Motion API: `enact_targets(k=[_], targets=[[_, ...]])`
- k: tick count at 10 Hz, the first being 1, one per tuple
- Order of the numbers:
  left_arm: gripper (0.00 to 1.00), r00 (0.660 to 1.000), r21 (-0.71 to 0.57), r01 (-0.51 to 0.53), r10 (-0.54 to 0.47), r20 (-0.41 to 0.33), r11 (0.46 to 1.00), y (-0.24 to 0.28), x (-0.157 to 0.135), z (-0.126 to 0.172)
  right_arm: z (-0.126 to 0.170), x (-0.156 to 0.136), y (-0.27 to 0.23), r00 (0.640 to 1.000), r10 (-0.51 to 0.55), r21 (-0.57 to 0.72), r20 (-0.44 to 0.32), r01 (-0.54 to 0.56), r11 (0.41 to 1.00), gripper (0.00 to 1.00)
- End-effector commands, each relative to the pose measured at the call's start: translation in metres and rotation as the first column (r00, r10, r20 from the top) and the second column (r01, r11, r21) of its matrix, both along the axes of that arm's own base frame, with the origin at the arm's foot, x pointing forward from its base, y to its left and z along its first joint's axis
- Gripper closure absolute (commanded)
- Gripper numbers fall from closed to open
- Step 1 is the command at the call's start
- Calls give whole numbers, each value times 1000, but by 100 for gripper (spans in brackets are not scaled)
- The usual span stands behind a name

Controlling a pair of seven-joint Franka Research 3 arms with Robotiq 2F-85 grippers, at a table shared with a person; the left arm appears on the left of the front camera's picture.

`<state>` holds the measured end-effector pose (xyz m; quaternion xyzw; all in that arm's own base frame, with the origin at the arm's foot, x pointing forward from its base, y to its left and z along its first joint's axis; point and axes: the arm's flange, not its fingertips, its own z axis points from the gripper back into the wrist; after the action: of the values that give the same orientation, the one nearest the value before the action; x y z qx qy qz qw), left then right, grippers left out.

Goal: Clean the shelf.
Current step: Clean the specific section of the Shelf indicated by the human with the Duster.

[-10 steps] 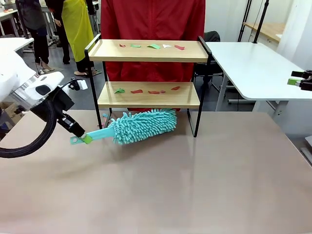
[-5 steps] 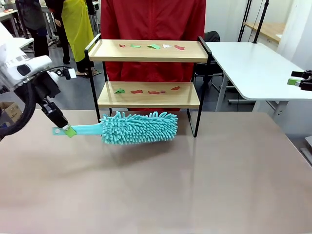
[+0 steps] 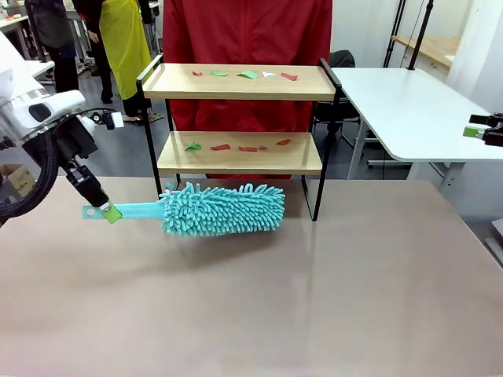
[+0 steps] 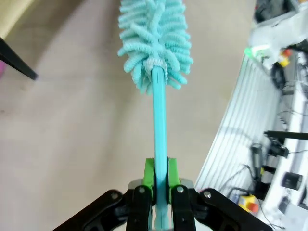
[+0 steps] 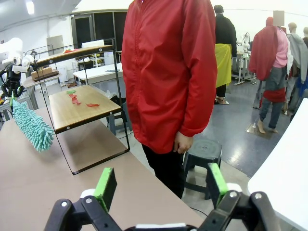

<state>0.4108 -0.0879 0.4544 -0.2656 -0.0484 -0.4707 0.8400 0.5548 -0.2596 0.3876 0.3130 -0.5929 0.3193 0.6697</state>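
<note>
The shelf (image 3: 236,93) stands at the table's far side, with red and green paper scraps (image 3: 250,75) on its top board and more scraps (image 3: 222,147) on the lower board. My left gripper (image 3: 110,212) is shut on the handle of a teal fluffy duster (image 3: 224,208), held level well above the table in front of the shelf's legs. The left wrist view shows the green pads (image 4: 149,175) clamped on the handle and the duster head (image 4: 155,43) ahead. My right gripper (image 5: 161,185) is open with nothing in it, off to the right (image 3: 487,131).
A person in a red jacket (image 3: 247,31) stands right behind the shelf, also seen close by (image 5: 168,72). A white table (image 3: 409,110) lies at the back right. The tan tabletop (image 3: 275,298) is bare in front of the shelf.
My left gripper has lifted and pulled left with the duster. The duster went from tilted with its head under the shelf to level.
</note>
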Motion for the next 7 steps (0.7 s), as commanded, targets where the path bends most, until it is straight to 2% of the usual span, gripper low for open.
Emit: enact_targets(k=[1, 3, 4, 5, 7], targets=[[87, 997, -6, 69, -69, 46, 998, 11, 6, 31, 2, 0, 2, 1000, 1, -1, 3, -1, 1000, 0], [87, 986, 47, 144, -148, 74, 988, 51, 12, 72, 2, 0, 2, 1000, 1, -1, 3, -1, 1000, 0], [87, 978, 64, 195, -198, 59, 979, 73, 16, 94, 2, 0, 2, 1000, 1, -1, 3, -1, 1000, 0], [87, 965, 140, 245, -255, 60, 959, 93, 21, 119, 2, 0, 2, 1000, 1, -1, 3, -1, 1000, 0], [87, 953, 319, 261, -296, 65, 911, 131, 20, 163, 2, 0, 2, 1000, 1, -1, 3, -1, 1000, 0]])
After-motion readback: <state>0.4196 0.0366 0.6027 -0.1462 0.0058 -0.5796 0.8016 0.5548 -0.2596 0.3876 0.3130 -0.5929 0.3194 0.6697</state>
